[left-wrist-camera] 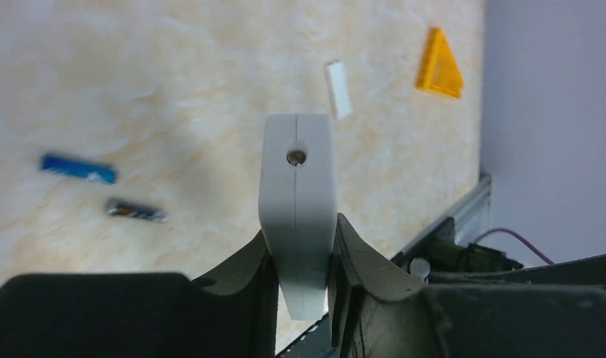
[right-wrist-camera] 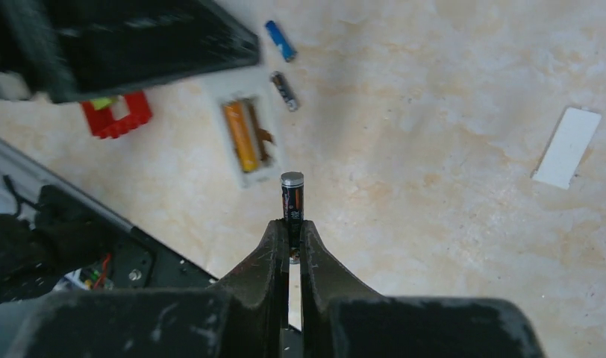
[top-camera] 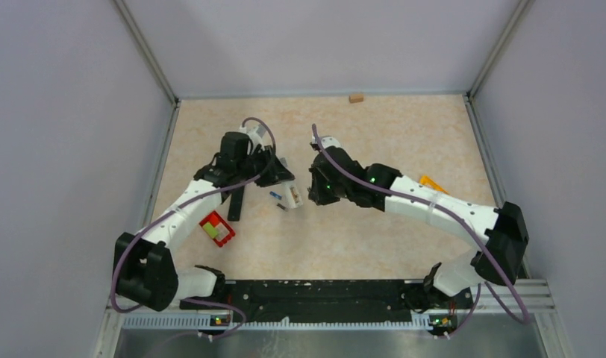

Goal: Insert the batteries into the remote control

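While pinched in right gripper, 1 dark silver-capped battery.

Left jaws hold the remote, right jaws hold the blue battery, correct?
Not quite. The right wrist view shows the right gripper with jaws shut on a dark battery; the blue battery lies on the table. The left gripper does hold the remote.

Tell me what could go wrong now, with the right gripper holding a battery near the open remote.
1. The right gripper pinches the held battery only at its lower end, so it may tilt or slip when pressed in.
2. The left gripper holds the remote by its broad front and back faces; a push could twist it.
3. The orange battery already fills one slot, leaving little room.
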Controlling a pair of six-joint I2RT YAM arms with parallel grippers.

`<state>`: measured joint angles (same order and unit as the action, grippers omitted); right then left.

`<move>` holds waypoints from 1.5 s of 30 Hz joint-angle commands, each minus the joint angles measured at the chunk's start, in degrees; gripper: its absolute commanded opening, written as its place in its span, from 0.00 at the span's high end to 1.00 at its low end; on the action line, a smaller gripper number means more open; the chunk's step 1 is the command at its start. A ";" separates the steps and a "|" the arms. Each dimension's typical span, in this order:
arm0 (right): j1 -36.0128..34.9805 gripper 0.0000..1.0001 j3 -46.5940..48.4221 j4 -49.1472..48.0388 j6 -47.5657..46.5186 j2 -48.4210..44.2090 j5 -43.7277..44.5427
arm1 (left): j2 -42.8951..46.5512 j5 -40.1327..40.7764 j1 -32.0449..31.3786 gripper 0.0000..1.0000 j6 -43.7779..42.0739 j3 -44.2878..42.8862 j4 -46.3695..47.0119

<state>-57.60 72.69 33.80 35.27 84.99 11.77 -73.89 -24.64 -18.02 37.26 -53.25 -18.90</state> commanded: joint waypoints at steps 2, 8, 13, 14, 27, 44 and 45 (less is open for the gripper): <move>-0.06 1.00 7.55 6.84 -4.20 -1.32 -8.46 | 1.78 -11.15 -4.68 1.00 2.88 0.34 15.01; -0.21 1.00 13.85 15.75 -5.04 0.20 -5.97 | 2.82 -15.54 -4.74 1.00 8.48 3.26 21.68; -1.27 1.00 15.61 18.40 -5.10 2.18 -3.38 | 3.48 -17.22 -4.70 1.00 10.38 4.87 22.84; -1.35 1.00 15.56 18.36 -5.16 2.50 -3.56 | 3.56 -17.72 -4.69 1.00 10.94 5.25 23.30; -2.35 1.00 15.13 17.19 -5.13 4.50 -1.19 | 5.44 -19.03 -4.61 1.00 13.47 6.30 26.06; -2.40 0.93 16.85 15.65 -5.30 5.50 1.01 | 3.91 -26.51 -4.65 1.00 15.05 5.71 23.64; -2.36 0.92 16.99 15.79 -5.30 5.57 0.75 | 3.67 -26.67 -4.64 1.00 15.21 5.69 23.42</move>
<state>-59.96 86.89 51.57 30.92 89.12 10.48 -70.76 -43.46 -22.15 50.00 -46.70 2.48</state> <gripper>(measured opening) 0.067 0.287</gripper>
